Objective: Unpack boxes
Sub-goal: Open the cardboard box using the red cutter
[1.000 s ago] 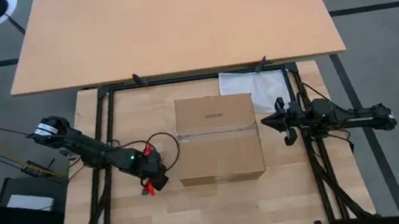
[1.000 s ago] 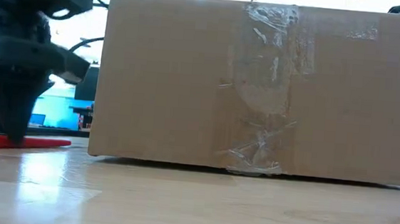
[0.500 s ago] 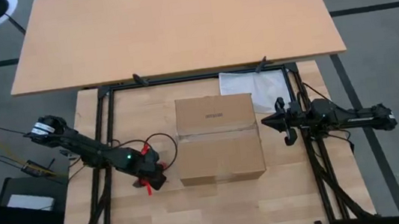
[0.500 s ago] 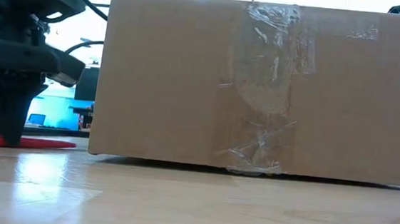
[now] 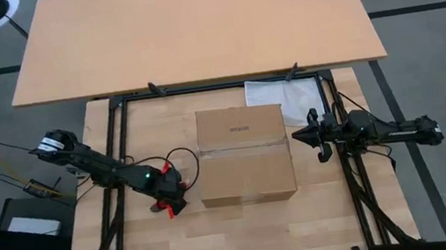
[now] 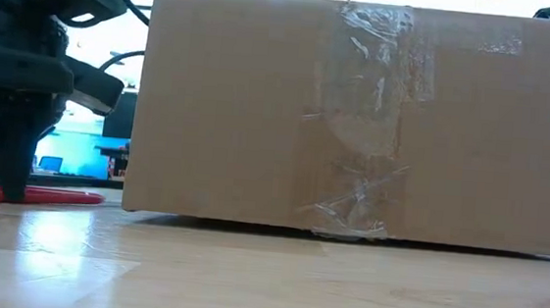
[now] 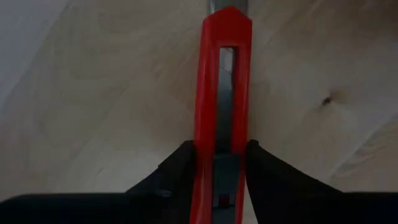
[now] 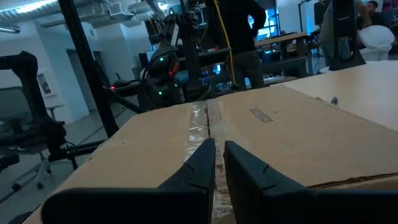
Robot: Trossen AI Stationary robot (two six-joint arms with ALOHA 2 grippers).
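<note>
Cutter first, carton next

Fingers of my left gripper (image 7: pixel 219 163) sat pressed against both sides of the red-handled box cutter (image 7: pixel 222 81), which lay flat on the table (image 5: pixel 244 232) at about eight o'clock from the carton (image 5: pixel 243 156). I had gone low, fingertips at the wood, because the tool was thin and could only be pinched from its edges. The carton stood in the middle of the table, flaps down, clear tape running along its seam, so I judged a blade was needed before anything could come out. My right gripper (image 5: pixel 312 135) hovered at the carton's three o'clock side, fingers nearly together and empty, level with the taped seam, probably placed to steady the carton. A clear plastic bag (image 5: pixel 286 99) lay at one o'clock.
</note>
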